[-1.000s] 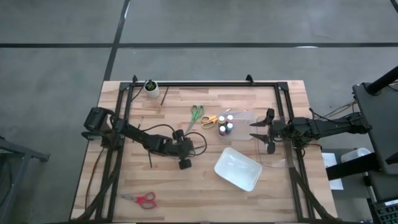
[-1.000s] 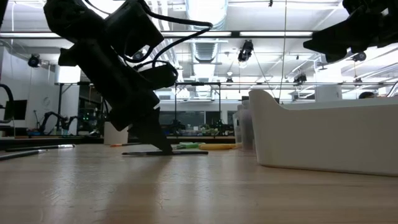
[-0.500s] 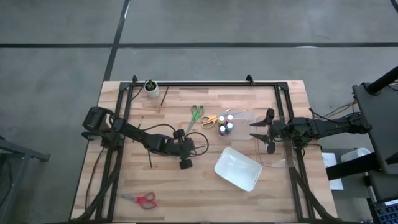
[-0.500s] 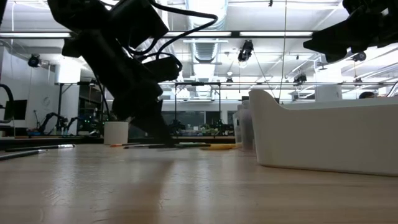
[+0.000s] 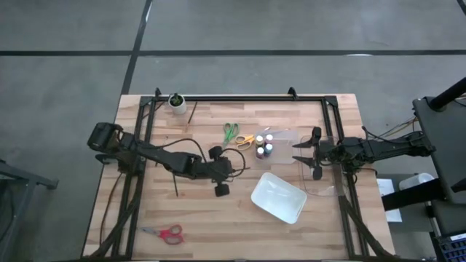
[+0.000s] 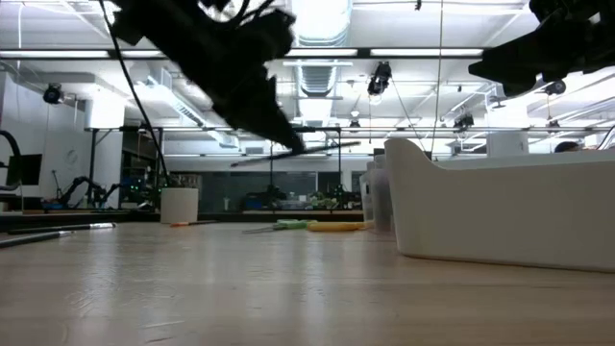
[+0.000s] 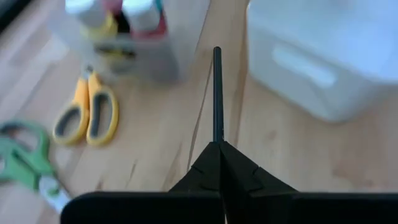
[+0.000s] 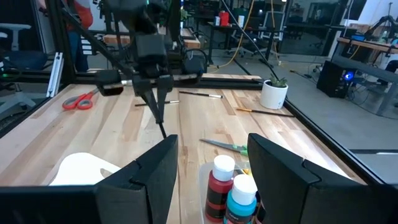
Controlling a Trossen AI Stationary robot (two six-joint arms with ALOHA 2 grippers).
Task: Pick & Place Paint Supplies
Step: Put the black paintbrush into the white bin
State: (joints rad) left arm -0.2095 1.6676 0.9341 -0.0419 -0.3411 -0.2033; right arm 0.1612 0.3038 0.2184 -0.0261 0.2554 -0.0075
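The wooden table fills the middle of the high view; the white tray lies lower right of centre; the left arm reaches in from the left edge, and the left gripper sits near centre, lifted off the wood in the low view, fingers clamped together on a thin dark brush that points toward the tray; the right gripper hangs at the right, fingers apart, holding nothing; the paint bottles stand clustered just left of it; green scissors and yellow scissors lie upper centre; red scissors lie lower left; a white cup stands upper left.
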